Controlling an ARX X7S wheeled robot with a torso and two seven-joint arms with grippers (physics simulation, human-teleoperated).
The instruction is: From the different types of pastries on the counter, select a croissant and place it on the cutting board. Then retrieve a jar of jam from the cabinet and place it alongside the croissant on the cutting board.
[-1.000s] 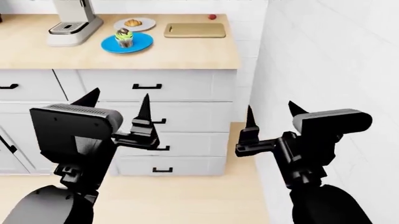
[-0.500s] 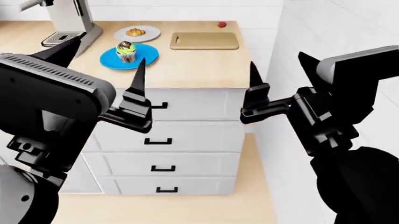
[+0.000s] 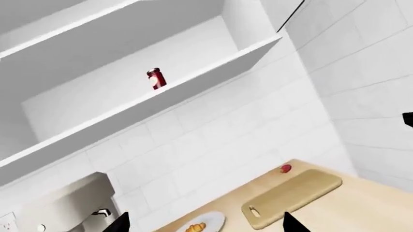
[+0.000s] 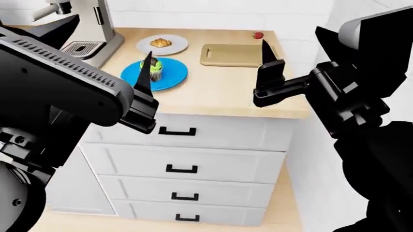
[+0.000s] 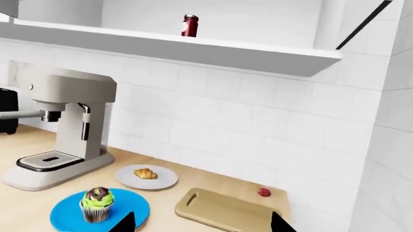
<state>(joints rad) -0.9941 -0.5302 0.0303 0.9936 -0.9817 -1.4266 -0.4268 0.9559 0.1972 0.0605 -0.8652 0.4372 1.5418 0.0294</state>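
The croissant [image 4: 160, 43] lies on a round grey plate [image 4: 175, 47] at the back of the counter [image 4: 219, 92], left of the bare cutting board [image 4: 232, 54]. A cupcake [image 4: 152, 70] stands on a blue plate [image 4: 173, 77] in front of the croissant. The jar of jam [image 5: 189, 25] stands on the open cabinet shelf [image 5: 193, 48] above; the left wrist view shows the jar [image 3: 155, 79] too. My left gripper [image 4: 106, 48] and right gripper [image 4: 295, 46] hang open and empty in the air before the counter's front edge.
A coffee machine [image 4: 84, 29] stands at the counter's back left. A small red strawberry [image 4: 258, 35] lies behind the board. Drawers with black handles [image 4: 177, 131] fill the counter front. A white tiled wall [image 5: 387, 145] closes the right side.
Both arms have risen from drawer height to counter height, still open. The view has moved closer and higher, so the counter now sits nearer.
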